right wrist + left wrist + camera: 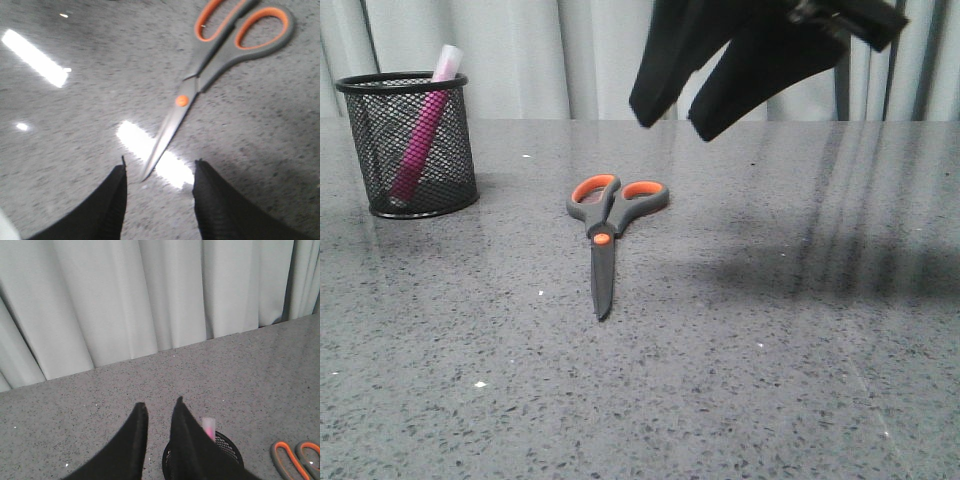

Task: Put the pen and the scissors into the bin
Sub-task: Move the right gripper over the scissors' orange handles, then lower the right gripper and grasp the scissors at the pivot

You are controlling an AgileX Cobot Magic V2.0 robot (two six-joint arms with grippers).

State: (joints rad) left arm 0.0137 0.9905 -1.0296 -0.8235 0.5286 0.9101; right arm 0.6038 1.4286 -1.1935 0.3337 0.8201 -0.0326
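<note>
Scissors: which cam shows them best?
Front view: the whole scissors lie flat on the table, blades closed, tip toward the camera, apart from the bin. Right wrist view shows most of them, blurred, loops cropped. Left wrist view catches only the orange-lined loops.

Right gripper (pixel 678 118): matte black, tapered, finely ribbed fingers (pixel 107 210).

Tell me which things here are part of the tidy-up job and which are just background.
Job:
- pen, already standing in the bin
- scissors, flat on the table, blades shut
- right pincer, open, above the scissors

Not part of it:
- grey speckled table
- pale curtain
</note>
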